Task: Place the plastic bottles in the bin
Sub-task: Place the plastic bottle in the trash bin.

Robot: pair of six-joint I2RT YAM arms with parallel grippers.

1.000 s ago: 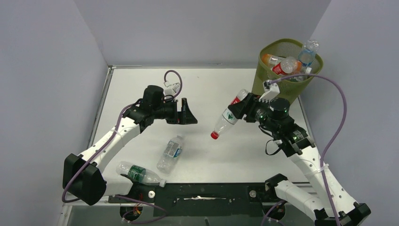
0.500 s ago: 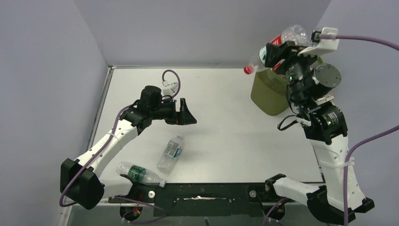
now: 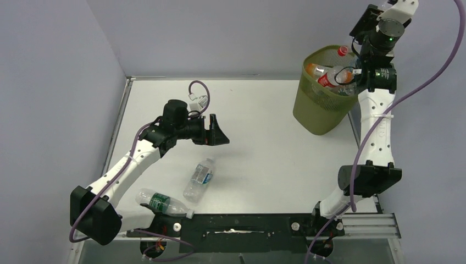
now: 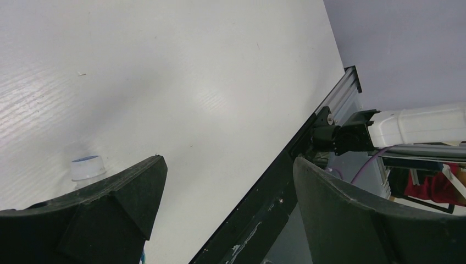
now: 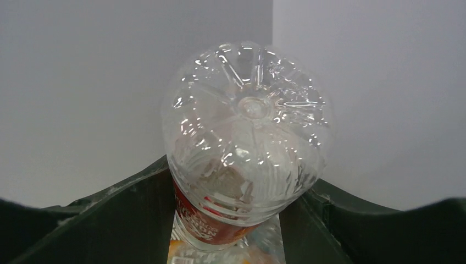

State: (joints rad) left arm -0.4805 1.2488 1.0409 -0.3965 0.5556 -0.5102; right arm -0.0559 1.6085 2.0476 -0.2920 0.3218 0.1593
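Plastic bottles (image 3: 328, 77): stock spread over a white tabletop (image 3: 264, 137) enclosed by pale lilac-grey walls (image 3: 242, 33).

Two lie on their sides on the tabletop. The blue-labelled clear bottle (image 3: 199, 179) is near the middle front, and the green-labelled bottle (image 3: 162, 202) is at the front edge, just left of it.

Several more, orange or red-labelled, fill the olive mesh bin (image 3: 313, 110) at the far right corner.

One red-labelled clear bottle (image 5: 247, 148) hangs over the bin, clenched in the right tool (image 5: 239, 176). That arm stands tall and nearly straight.

The left arm reaches low across the tabletop. The left tool (image 3: 220, 132) is released, jaws wide, holding nothing.
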